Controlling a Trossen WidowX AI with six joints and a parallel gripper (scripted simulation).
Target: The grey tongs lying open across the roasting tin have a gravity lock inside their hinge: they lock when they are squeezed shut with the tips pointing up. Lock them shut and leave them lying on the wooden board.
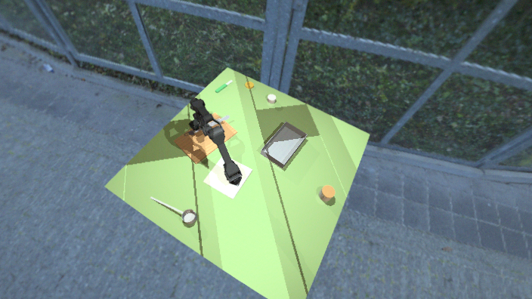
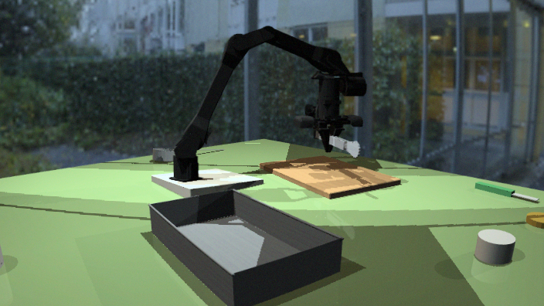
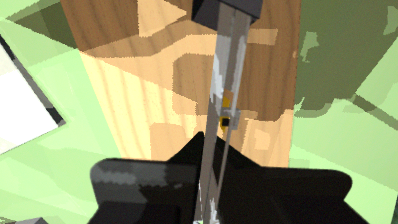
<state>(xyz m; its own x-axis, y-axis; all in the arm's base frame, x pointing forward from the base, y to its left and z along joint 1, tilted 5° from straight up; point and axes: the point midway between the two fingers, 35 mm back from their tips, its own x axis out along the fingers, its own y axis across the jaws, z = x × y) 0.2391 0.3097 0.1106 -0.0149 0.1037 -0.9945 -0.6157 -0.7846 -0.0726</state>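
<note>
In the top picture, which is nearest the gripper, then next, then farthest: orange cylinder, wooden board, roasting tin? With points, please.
1. Wooden board point(image 1: 189, 145) point(image 2: 309, 178) point(image 3: 107, 90): right under the gripper point(image 2: 328, 148) point(image 3: 205, 136).
2. Roasting tin point(image 1: 274, 161) point(image 2: 287, 274): beyond the board.
3. Orange cylinder point(image 1: 327, 192): far corner side.

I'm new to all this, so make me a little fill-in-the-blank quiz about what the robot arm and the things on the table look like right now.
1. The gripper is closed on the grey ____.
2. Below the gripper lies a board made of ____.
3. The small tool with a pale blade has a ____ handle.
4. The arm's base stands on a slab coloured ____.

Missing words, in order: tongs; wood; green; white.
</note>
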